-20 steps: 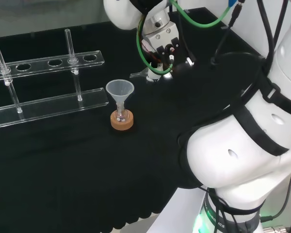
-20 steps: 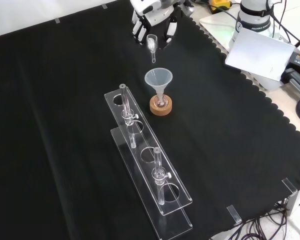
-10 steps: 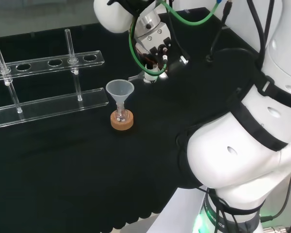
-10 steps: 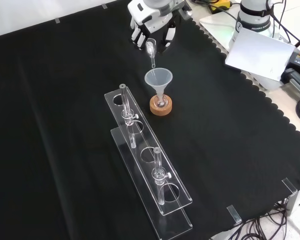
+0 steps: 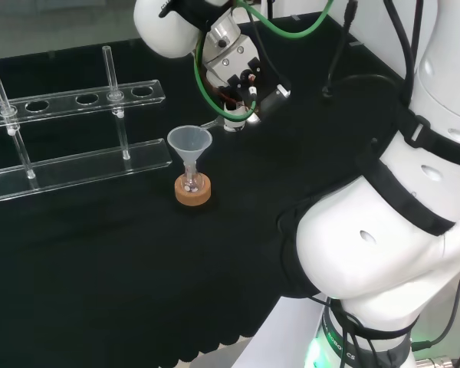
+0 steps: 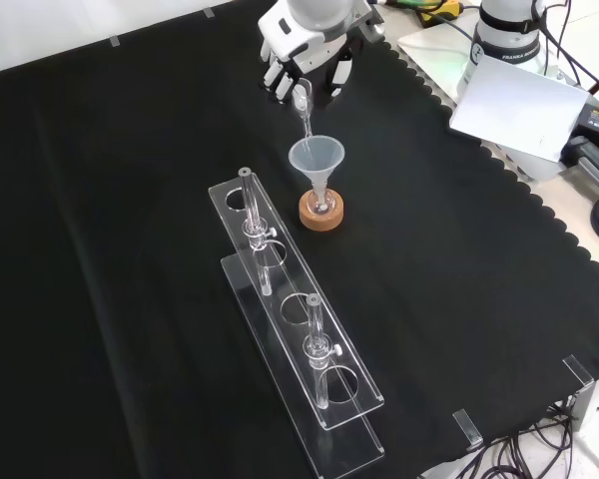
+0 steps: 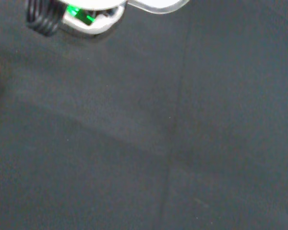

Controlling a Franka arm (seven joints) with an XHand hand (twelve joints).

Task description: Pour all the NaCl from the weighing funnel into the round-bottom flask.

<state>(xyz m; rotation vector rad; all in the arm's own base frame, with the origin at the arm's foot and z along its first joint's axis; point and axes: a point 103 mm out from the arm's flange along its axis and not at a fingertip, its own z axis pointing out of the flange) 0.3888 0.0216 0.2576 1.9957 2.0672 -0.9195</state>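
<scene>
Front view, hand (image 6: 301, 62) pinching weighing funnel (image 6: 302, 103), long axis near vertical, spout down toward plastic funnel (image 6: 316, 159)

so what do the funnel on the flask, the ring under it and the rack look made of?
Funnel: translucent, milky, matte, so probably plastic rather than glass.
Ring stand: tan and grainy with a dull surface, looks like cork.
Test tube rack: clear flat plates with bright edges, likely acrylic, though glass can't be ruled out.
</scene>
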